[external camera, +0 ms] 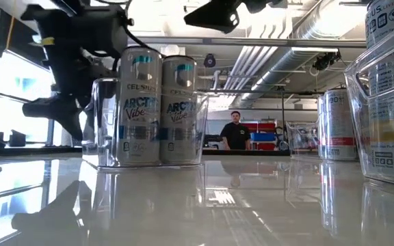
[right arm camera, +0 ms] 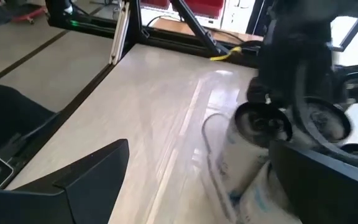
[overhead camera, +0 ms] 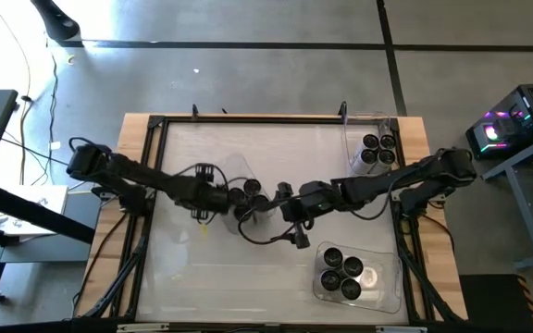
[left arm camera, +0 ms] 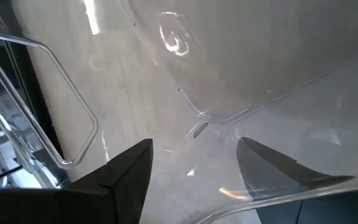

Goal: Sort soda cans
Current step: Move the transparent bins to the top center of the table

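done so far: two clear bins already hold cans. the bin at the desk's far right corner (overhead camera: 378, 139) carries about four cans (overhead camera: 378, 150), standing upright. the bin at the near right (overhead camera: 389, 282) carries about four more cans (overhead camera: 341, 274), packed close together.

still to sort: four cans (overhead camera: 251, 195) stand near the middle of the desk (overhead camera: 248, 277), inside or against a third clear bin (overhead camera: 225, 176) whose edges are hard to trace from above. the low view shows two cans (external camera: 161, 109) side by side behind a clear wall.

left gripper (overhead camera: 222, 200): reaching in from the left, right beside the middle cans. its fingers (left arm camera: 126, 177) stand parted over clear plastic and bare desk, nothing between them.

right gripper (overhead camera: 285, 205): reaching in from the right, close to the same cluster and facing the left one. its fingers (right arm camera: 92, 180) are spread wide and grasp nothing; a can (right arm camera: 257, 140) stands just ahead of them.

progress, as a judgement: well past halfway, with roughly eight cans binned and the middle group left. whether that group counts as sorted already cannot be told.

next, as a judgement: one gripper needs to close on a middle can without knocking its neighbours, since both arms crowd the same spot.
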You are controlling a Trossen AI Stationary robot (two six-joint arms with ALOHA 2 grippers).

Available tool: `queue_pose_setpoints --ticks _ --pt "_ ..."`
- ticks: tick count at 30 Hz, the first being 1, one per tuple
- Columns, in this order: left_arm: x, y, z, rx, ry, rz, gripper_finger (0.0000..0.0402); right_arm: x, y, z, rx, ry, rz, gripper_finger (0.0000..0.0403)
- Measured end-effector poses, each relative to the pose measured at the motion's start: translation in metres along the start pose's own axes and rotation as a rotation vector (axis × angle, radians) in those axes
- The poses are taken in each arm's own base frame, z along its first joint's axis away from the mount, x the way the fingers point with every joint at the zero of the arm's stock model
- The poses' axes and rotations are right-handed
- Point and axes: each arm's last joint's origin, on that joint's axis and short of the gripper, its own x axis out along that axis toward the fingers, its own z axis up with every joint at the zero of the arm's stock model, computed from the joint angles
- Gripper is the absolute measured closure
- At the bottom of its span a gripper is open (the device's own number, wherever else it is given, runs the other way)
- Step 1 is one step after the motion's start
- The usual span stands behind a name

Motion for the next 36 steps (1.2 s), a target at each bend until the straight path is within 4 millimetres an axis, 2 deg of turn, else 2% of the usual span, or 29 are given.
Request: queue_pose_setpoints --ticks 8,23,36 --pt "0.020 0.034 -0.003 0.078 -0.034 -0.009 0.0174 0.000 0.000 -0.001 0.001 0.014 0.001 0.0021" --pt "0.046 0.081 -0.021 0.022 0.032 -0.016 0.0174 0.000 0.000 -0.002 -0.005 0.015 0.000 0.0021" --pt "0.063 0.132 -0.016 0.278 -0.113 0.176 0.0174 -0.001 -0.011 -0.002 0.015 0.010 -0.031 0.0021"
